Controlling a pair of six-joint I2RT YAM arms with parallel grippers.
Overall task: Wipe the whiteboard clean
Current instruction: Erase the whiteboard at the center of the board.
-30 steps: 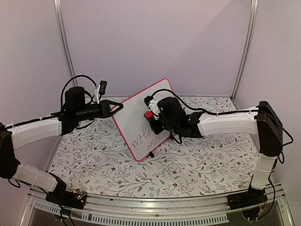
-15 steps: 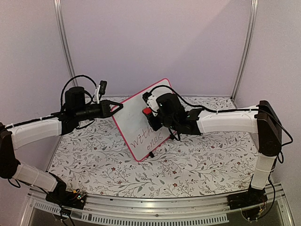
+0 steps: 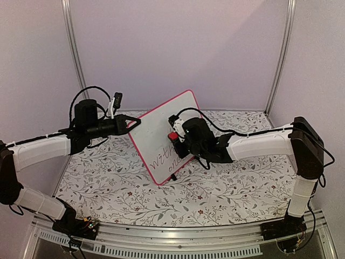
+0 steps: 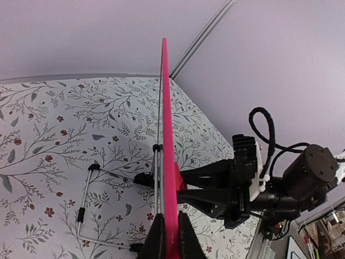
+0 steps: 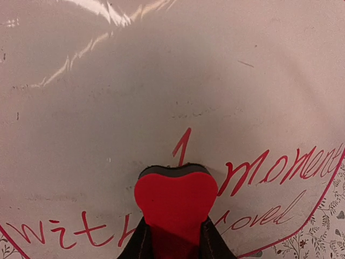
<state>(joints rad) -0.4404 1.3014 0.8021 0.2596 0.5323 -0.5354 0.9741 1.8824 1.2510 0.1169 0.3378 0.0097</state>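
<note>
The right gripper (image 5: 175,240) is closed on a red heart-shaped eraser (image 5: 175,200), with both fingers (image 5: 141,244) clamped on its narrow lower end. The eraser lies against the face of the whiteboard (image 3: 156,132). In the right wrist view it sits directly below a handwritten "1", with "with" to its left and "moment" to its right. A further word ending in "oved" runs beneath "moment". All lettering is red. The upper part of the board face shows only faint smudges and glare. The left gripper (image 4: 171,240) is closed on the board's pink-red frame (image 4: 164,135) at its left edge, one finger on each face. In the top view the board is upright and rotated, with one corner low and the opposite corner high. A wire stand (image 4: 86,216) with black tips extends from its back face onto the floral-patterned table (image 3: 232,183).
</note>
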